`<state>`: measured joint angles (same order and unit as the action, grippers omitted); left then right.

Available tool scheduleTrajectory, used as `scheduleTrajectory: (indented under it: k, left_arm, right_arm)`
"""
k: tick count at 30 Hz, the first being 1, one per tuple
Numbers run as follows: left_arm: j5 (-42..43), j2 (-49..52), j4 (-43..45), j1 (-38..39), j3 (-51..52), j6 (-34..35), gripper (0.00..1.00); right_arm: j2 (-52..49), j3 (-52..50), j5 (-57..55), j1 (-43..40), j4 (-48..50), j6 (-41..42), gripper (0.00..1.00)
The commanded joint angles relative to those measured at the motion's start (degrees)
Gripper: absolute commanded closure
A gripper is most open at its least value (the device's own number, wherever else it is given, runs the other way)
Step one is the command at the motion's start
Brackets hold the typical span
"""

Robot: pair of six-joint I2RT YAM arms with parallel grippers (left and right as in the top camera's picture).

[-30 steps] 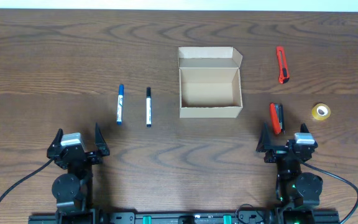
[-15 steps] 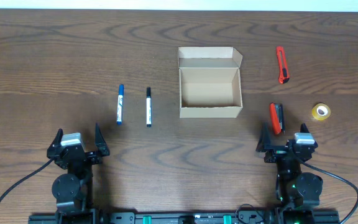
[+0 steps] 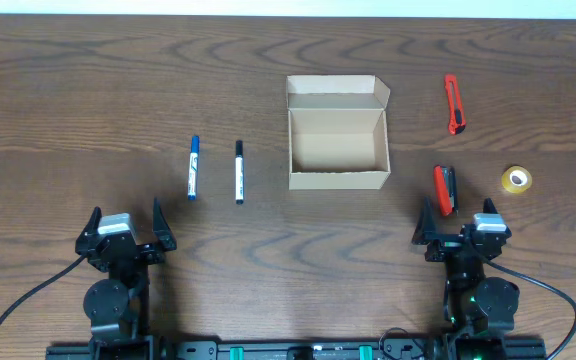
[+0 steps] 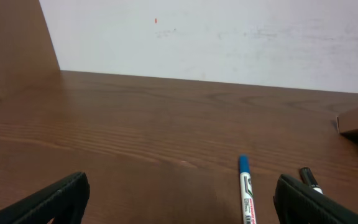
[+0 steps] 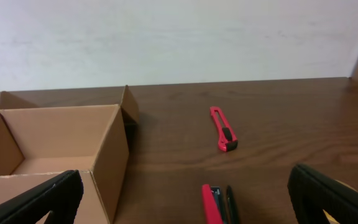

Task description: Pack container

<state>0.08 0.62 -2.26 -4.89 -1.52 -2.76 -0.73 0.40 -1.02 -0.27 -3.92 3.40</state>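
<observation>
Well apart, open container [image 3: 338, 180] ahead-left of right gripper [image 3: 458, 222], jaws spread

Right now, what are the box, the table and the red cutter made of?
The box looks like plain tan cardboard, matte, with folded flaps and raw edges. The table looks like dark wood or a wood-look laminate: grain lines, slight sheen. The red cutter seems to be smooth plastic with a dark part near one end; no blade shows.
</observation>
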Motion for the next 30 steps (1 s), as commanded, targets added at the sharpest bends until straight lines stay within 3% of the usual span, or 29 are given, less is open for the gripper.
scheduleTrajectory:
  k: [1, 30]
  left_arm:
    - [-0.3, -0.4, -2.1, -0.3, 1.2, 0.6, 0.05]
    - [-0.3, -0.4, -2.1, -0.3, 1.2, 0.6, 0.05]
  right_arm:
    - [0.3, -0.1, 0.4, -0.2, -0.3, -0.7, 0.01]
    - [0.3, -0.1, 1.3, -0.2, -0.3, 0.4, 0.01]
